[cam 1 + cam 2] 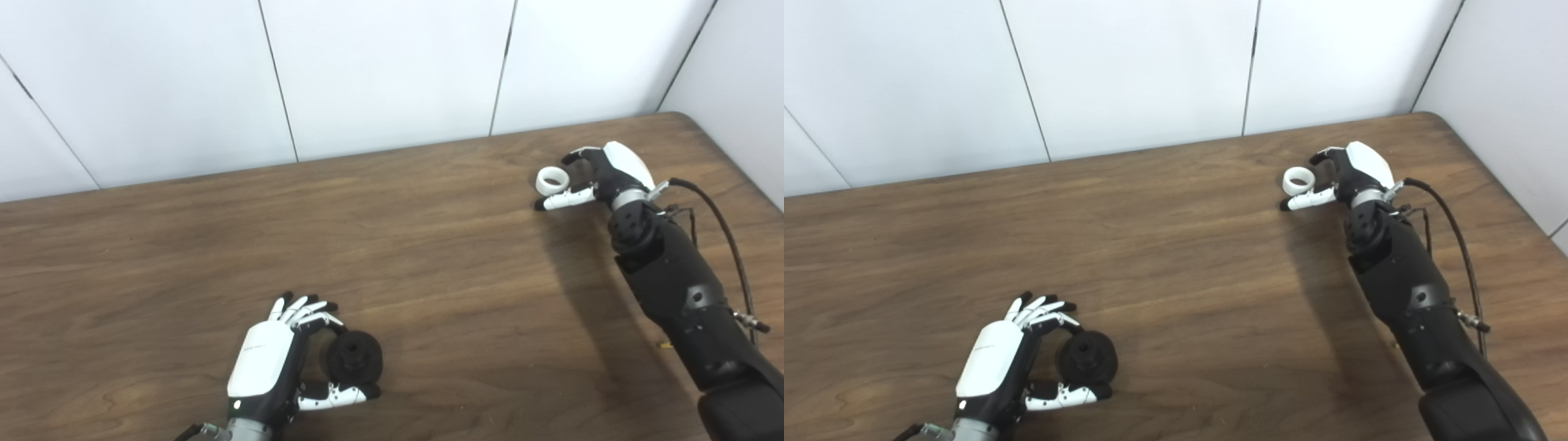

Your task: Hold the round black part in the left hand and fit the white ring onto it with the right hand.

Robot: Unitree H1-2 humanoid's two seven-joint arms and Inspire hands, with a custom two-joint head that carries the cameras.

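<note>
Cupping the round black part [354, 358] between curled fingers and thumb, the left hand [275, 361] rests low on the wooden surface [429, 257]; whether the grip is closed cannot be told. The part's central hole faces up toward the camera. Far right, the right hand [603, 174] is spread, unclosed, around the white ring [552, 180], which lies flat, axis upright.

Wooden table [429, 257], black part [355, 357], white ring [553, 180]
</note>
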